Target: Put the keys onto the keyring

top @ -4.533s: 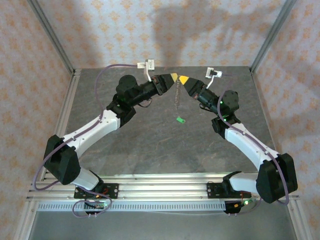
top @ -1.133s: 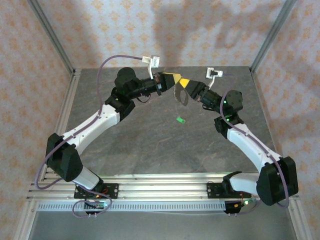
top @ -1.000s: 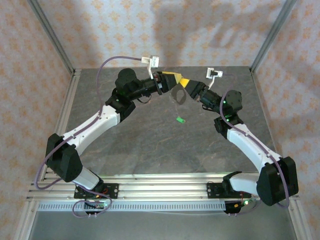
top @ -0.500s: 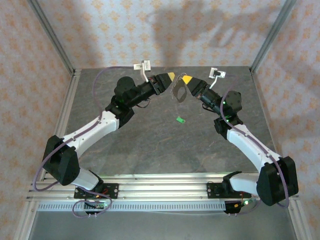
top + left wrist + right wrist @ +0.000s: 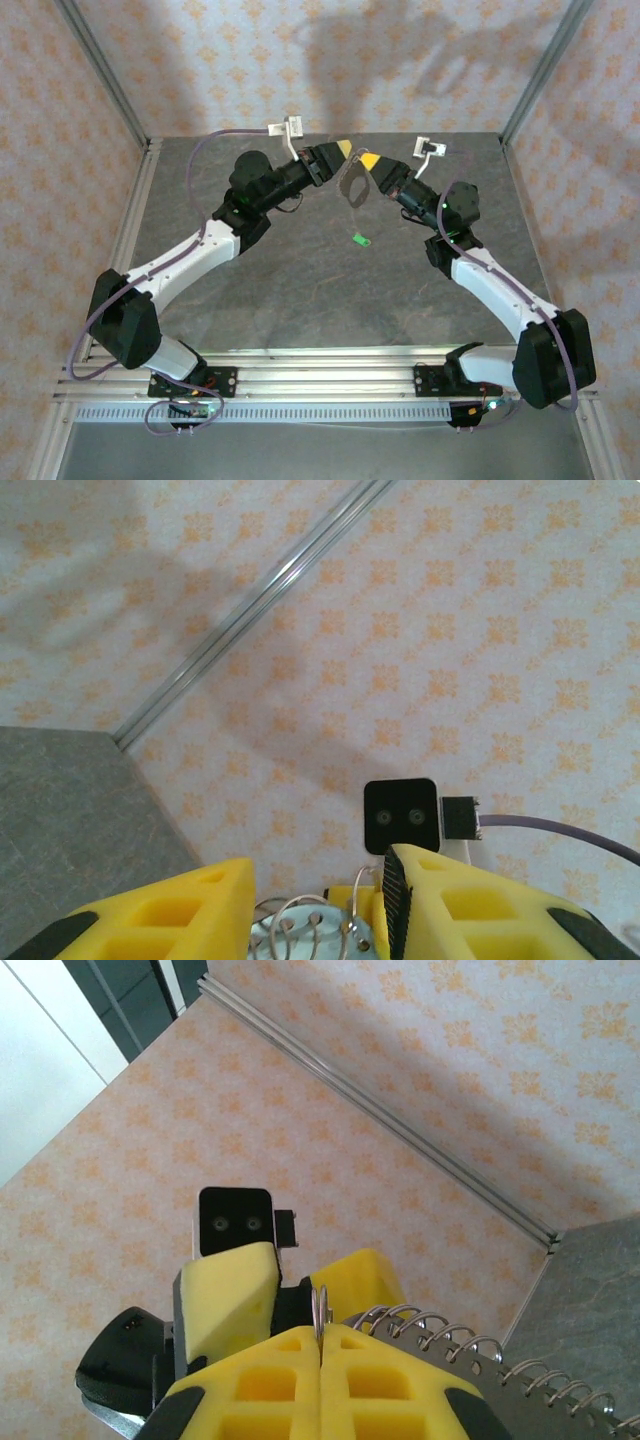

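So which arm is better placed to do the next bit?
Left, I'd guess. The right gripper is shut on the keyring, holding it up; the left gripper faces it, jaws apart, with the keyring's wire loops between its fingers, free to work them.

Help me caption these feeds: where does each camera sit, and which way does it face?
Top external: above and behind the arm bases, looking down at the table; left arm and right arm show, meeting at the keyring.
Left wrist: behind the left claw, looking past its yellow fingers at the wall.
Right wrist: behind the right claw, looking past shut fingers pinching the keyring, at the wall.
Shared: each wrist view shows the other wrist's camera.
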`<state>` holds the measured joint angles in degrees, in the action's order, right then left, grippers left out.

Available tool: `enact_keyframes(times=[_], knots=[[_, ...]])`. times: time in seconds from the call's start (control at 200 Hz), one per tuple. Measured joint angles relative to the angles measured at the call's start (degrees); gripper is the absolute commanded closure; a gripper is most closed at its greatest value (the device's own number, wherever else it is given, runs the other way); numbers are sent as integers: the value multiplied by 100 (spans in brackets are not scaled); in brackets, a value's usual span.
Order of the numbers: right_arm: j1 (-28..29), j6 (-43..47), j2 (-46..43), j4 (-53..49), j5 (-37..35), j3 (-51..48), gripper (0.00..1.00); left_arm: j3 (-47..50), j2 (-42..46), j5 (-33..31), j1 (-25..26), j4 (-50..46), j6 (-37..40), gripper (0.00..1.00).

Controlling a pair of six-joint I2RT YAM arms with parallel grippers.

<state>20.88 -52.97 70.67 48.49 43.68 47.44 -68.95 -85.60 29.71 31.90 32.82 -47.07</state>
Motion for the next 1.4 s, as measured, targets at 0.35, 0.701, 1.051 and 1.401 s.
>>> enact_keyframes(times=[0.35,0.701,1.051,1.401], knots=[[24,0,33,0,48,0,100,-262,-175,142,114,-2,59,68],[31,4,33,-4,90,0,100,-334,-282,258,188,-20,83,69],[35,26,33,-72,85,0,100,-299,-258,260,186,-107,319,80],[61,28,31,-111,114,0,100,-256,-92,284,188,-382,667,77]])
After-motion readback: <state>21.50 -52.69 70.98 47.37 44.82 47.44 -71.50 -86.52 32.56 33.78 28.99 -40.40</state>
